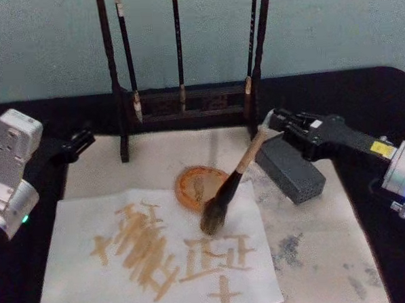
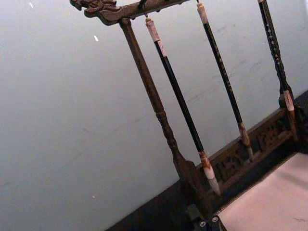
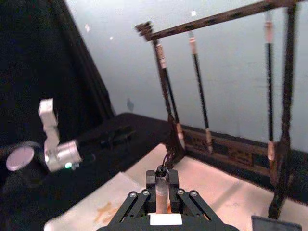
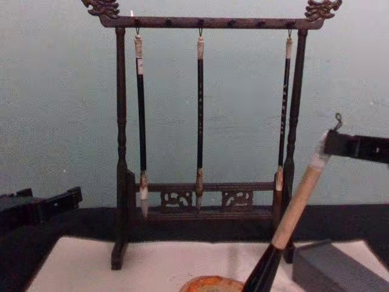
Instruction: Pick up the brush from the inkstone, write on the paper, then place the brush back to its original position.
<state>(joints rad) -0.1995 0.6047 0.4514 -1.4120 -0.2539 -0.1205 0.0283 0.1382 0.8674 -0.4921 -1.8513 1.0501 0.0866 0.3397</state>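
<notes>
While the left claw [image 1: 76, 143] sits parked at the worktop's [image 1: 362, 89] left, the right arm stretches inward, right claw [image 1: 272, 123] clamped on the tilted brush's [image 1: 233, 184] handle top, bristles touching the paper [image 1: 71, 229].

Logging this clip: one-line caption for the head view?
Right gripper holds the brush, bristles at the paper beside tan strokes; left gripper idle at left.

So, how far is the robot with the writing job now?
Done: the brush is picked up, and tan strokes already cover the paper. In hand: the right hand grips the handle's top, bristles seemingly touching the sheet near its upper edge, so writing looks under way. Left: return the brush to the round orange-brown inkstone. The left hand sits parked at the left.
</notes>
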